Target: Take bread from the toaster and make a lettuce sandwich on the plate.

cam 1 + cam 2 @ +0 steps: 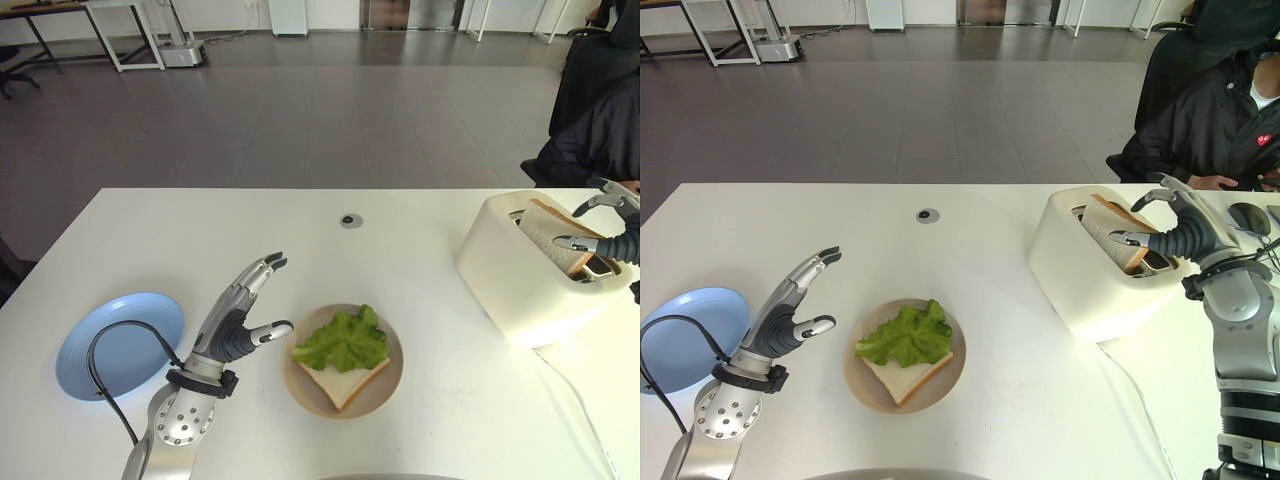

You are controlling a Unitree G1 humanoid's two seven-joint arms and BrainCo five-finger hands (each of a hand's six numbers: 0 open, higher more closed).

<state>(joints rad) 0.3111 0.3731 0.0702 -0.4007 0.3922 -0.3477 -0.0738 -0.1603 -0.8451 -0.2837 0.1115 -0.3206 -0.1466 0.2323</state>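
While my right hand (pixel 1175 235) sits at the toaster (pixel 1080 285) on the right side of the table (pixel 1040 420), its fingers are open around the right end of the bread slice (pixel 1108 222) sticking up from the slot. Toaster is close to the table's right edge, its long axis running far-left to near-right; the slot and slice follow the same line. Slice stands on edge, top leaning slightly left, broad face toward the near-left. My left hand (pixel 790 315) hovers above the table just left of the tan plate (pixel 862 392), fingers spread and extended toward the far side, holding nothing, not touching the plate. Tan plate is near centre, with a second slice (pixel 908 380) flat on it, one corner pointing near; lettuce (pixel 905 335) lies on top, covering its far part. A stretch of bare tabletop separates tan plate and toaster. Blue plate (pixel 685 345) sits at the left edge, well apart from the tan one. Small round grommet (pixel 928 215) in the table, far of the plates.
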